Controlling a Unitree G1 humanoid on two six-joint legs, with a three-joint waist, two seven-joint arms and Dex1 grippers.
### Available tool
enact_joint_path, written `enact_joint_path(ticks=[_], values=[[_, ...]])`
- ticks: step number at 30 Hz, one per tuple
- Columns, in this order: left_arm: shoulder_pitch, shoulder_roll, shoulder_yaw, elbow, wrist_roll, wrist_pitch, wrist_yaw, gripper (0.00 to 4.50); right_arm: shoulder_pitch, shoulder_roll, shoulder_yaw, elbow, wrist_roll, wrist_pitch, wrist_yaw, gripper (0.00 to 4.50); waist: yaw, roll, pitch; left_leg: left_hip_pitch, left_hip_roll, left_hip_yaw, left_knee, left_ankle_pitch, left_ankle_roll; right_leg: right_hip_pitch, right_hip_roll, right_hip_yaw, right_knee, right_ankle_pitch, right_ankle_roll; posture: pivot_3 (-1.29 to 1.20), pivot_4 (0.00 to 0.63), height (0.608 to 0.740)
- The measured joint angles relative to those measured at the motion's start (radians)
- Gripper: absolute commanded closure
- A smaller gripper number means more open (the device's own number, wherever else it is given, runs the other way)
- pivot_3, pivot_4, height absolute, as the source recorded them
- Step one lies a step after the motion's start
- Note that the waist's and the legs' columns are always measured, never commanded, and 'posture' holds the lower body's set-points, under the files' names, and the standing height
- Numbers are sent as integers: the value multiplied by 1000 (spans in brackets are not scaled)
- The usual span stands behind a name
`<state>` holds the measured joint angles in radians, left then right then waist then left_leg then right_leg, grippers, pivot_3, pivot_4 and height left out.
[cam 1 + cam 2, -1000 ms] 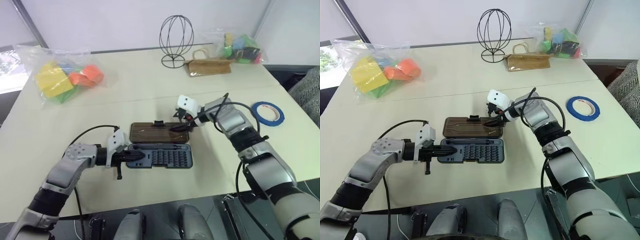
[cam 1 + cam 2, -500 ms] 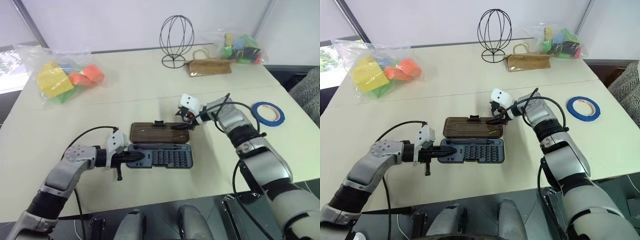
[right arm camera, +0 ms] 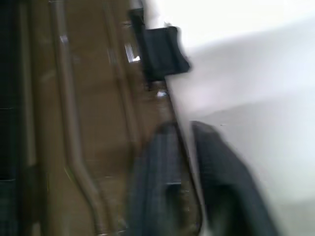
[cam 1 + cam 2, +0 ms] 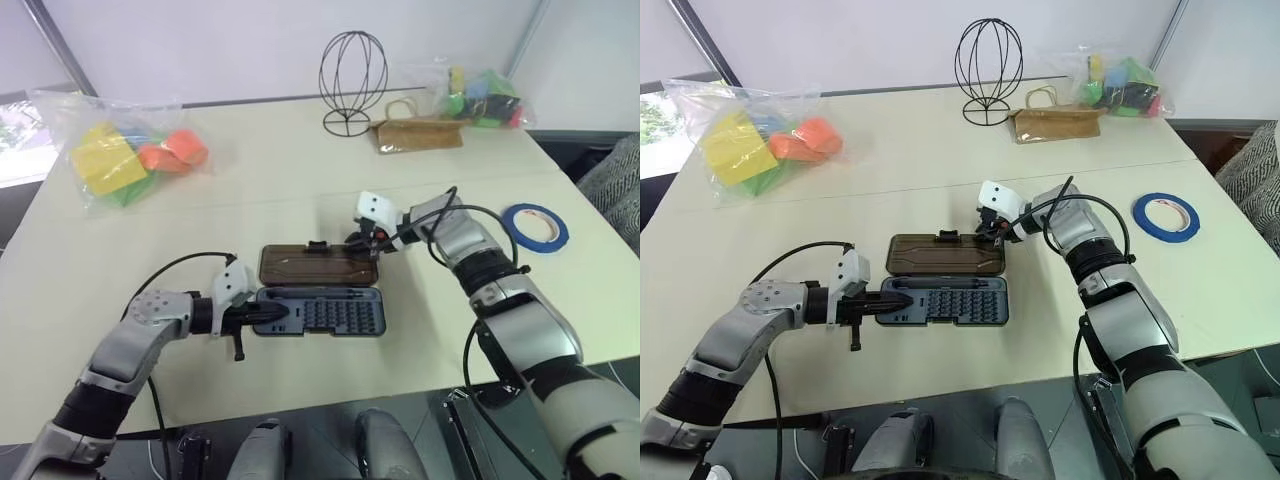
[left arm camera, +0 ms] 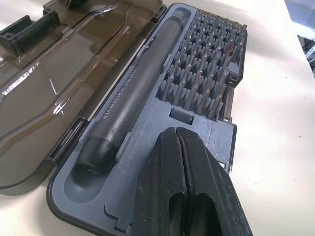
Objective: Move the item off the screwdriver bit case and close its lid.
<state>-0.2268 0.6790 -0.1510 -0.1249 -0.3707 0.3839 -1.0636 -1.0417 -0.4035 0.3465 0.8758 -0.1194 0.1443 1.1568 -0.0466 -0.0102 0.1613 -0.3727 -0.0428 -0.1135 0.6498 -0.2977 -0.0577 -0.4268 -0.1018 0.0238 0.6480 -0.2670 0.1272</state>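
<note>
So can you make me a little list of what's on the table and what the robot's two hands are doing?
case: screwdriver bit case lies open in the table's middle
lid: its lid lies flat, not closed
tape: roll of blue tape lies off the case, on the robot's right
left hand: left gripper shut, tips over the tray's end
right hand: right gripper shut on the lid's far right edge
far off: wire sphere stand, bags of coloured blocks

Pale cream table, plain white wall behind, dark diagonal window frame.
</note>
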Motion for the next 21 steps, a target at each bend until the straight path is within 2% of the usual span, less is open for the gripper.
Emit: enact_joint_path(ticks=[12, 16, 21], values=[[11, -1, 10, -4, -1, 5, 7, 4500, 10, 2, 2, -32, -33, -16, 0, 4455, -2, 1, 0, 0, 0, 0, 0, 0, 0, 0, 0, 0, 1, 0, 0, 0, 150, 740], [-13, -19, 28, 3, -19, 53, 41, 4500, 53, -21, 14, -133, -71, -51, -23, 4455, 1, 1, 0, -1, 0, 0, 0, 0, 0, -1, 0, 0, 1, 0, 0, 0, 150, 740], [-130, -43, 157, 11, -110, 166, 113, 4500, 126, -68, 40, -318, -145, -148, -108, 4455, 2, 1, 0, -2, 0, 0, 1, 0, 0, -2, 0, 0, 1, 0, 0, 0, 150, 740]])
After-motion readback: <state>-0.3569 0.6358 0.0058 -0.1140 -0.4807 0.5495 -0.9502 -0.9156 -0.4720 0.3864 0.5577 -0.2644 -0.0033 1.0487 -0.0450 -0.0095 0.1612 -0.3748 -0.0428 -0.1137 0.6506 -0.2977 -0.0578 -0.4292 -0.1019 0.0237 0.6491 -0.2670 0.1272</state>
